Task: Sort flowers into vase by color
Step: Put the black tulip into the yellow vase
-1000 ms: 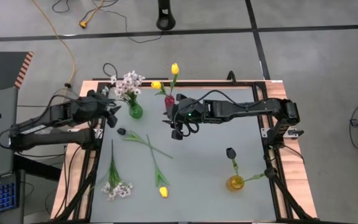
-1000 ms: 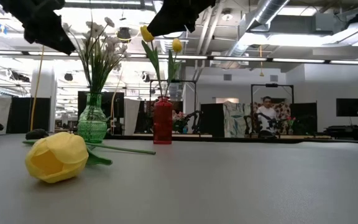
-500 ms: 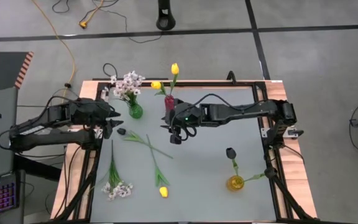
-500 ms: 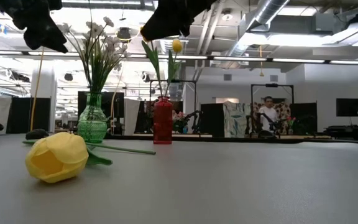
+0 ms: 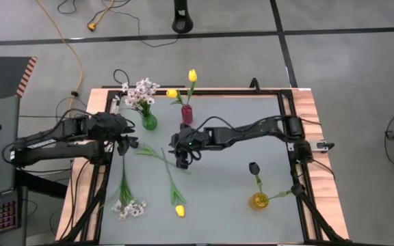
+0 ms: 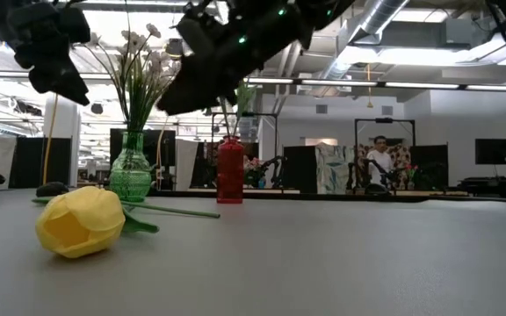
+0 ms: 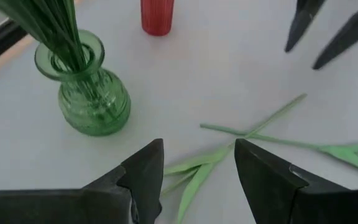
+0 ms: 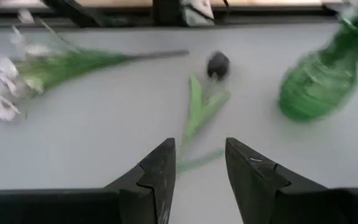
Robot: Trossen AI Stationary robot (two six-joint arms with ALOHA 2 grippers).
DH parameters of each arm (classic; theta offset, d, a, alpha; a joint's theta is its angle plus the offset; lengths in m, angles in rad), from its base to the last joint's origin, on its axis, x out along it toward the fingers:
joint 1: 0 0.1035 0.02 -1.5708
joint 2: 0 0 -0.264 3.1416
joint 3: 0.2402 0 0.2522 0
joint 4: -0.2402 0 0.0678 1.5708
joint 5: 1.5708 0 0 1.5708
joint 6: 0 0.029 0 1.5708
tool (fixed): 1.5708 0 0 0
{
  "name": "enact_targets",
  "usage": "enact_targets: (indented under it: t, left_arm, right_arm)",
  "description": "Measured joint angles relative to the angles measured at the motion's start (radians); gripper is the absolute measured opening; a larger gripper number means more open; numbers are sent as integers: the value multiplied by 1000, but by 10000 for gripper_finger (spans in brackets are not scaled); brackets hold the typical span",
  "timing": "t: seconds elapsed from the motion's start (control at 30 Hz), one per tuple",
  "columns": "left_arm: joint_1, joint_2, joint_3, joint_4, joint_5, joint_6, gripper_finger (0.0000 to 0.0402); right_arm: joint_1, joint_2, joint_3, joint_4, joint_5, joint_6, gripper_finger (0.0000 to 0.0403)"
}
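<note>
Spreading across the middle of everything is the grey desk (image 5: 231,171), with both arms reaching over its left half. The right claw (image 5: 182,156) hangs above the crossed green stems, its fingers (image 8: 160,177) parted to a narrow gap and holding nothing. The left claw (image 5: 126,137) sits near the desk's left edge just beside the green vase (image 5: 149,122), fingers (image 7: 148,171) partly open and empty over the leaves of the dark tulip (image 5: 157,156).

The green vase holds a white-pinkish spray (image 5: 139,92); the red vase (image 5: 186,114) beside it holds two yellow tulips (image 5: 191,76). At the near right, a yellow vase (image 5: 258,200) carries one dark tulip (image 5: 253,167).

Lying loose on the desk (all on the left half) are a yellow tulip (image 5: 179,210), another white-pinkish spray (image 5: 129,207) and the dark tulip, whose head (image 8: 217,65) points toward the left edge.
</note>
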Motion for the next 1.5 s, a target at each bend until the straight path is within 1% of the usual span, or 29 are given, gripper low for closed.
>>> enact_targets:
  t: [0.23, 0.33, 0.5, 0.63, 0.87, 0.97, 1.2, 1.33, 1.5]
  left_arm:
    - [0, 0, -19, 5, -4, -1, 184]
    - [0, 0, -19, 6, -8, -1, 184]
    - [0, 0, -19, 11, -9, -1, 184]
    - [0, 0, -19, 11, -9, -6, 184]
    - [0, 0, -19, 11, -9, -13, 184]
    - [0, 0, -19, 12, -10, -12, 184]
    - [0, 0, -19, 18, -9, -12, 184]
    - [0, 0, -19, 18, -9, -14, 184]
    - [0, 0, -19, 18, -9, -16, 184]
  right_arm:
    - [8, 107, 3, 155, -13, 3, 166]
    - [13, 160, 35, 171, -15, 3, 166]
    - [14, 258, 129, 167, -16, 3, 166]
    - [14, 324, 221, 102, -16, 3, 166]
    - [3, 426, 366, -55, -15, 52, 166]
    - [3, 453, 395, -87, -14, 52, 166]
    - [0, 457, 400, -110, -12, 55, 164]
    - [-1, 457, 400, -120, -12, 55, 142]
    - [-2, 455, 401, -141, -12, 55, 87]
